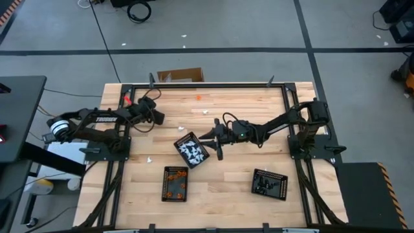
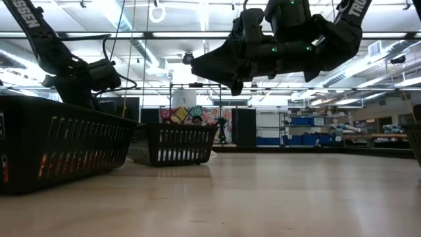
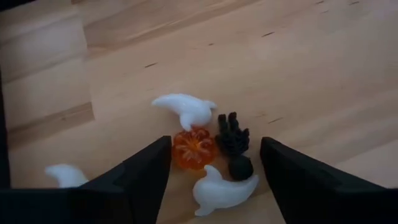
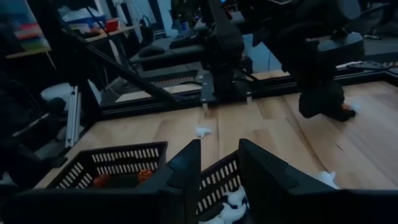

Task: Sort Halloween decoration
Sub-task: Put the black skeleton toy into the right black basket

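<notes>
Loose Halloween decoration pieces lie in a small cluster on the wood: two white ghosts (image 3: 186, 109) (image 3: 224, 190), an orange pumpkin (image 3: 194, 148), a black hand (image 3: 232, 137) and a black ball (image 3: 240, 167). My left gripper (image 3: 214, 146) (image 1: 158, 118) is open, slanting down, one finger on either side of this cluster. My right gripper (image 4: 220, 146) (image 1: 206, 137) points level over the tray of white pieces (image 1: 191, 150) (image 4: 217, 186); it is open and nothing shows between its fingers.
A tray with orange pieces (image 1: 175, 183) (image 4: 115, 165) and a tray with black pieces (image 1: 270, 184) stand near the front edge. Single pieces lie about: orange (image 1: 198, 97), white (image 1: 206, 111) (image 1: 149, 158) (image 3: 65, 175). A cardboard box (image 1: 181, 76) sits beyond the far edge.
</notes>
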`<state>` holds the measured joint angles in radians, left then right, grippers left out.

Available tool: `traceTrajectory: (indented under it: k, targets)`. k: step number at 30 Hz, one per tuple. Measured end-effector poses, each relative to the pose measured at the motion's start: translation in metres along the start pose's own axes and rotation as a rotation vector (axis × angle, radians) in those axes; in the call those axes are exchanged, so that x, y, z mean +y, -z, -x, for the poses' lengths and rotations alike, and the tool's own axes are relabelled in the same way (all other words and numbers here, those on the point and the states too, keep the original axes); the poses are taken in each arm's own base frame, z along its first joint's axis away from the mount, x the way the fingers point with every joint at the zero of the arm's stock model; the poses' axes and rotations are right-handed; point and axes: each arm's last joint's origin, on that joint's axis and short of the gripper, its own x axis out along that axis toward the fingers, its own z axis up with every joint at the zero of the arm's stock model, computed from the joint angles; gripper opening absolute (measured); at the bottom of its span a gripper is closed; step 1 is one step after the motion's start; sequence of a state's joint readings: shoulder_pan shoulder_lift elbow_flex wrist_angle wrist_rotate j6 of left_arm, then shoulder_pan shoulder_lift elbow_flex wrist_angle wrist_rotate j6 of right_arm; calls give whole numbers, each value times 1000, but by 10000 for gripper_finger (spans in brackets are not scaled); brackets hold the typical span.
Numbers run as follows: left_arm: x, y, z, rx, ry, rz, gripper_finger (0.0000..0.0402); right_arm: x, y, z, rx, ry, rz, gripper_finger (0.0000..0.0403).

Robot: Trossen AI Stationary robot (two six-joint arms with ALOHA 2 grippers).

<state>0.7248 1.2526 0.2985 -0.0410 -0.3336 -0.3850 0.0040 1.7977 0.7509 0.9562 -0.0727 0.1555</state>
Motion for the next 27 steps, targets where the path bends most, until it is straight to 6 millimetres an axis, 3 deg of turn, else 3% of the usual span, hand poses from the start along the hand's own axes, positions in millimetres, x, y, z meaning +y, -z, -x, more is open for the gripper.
traceTrajectory:
  k: [14, 27]
  targets:
    - [-4, 0, 0, -24, 17, -51, 147, 0, 1, 0, 10, 0, 8, 113]
    - [-13, -2, 10, -30, 90, -101, 126, -1, 2, 0, 25, 7, 7, 113]
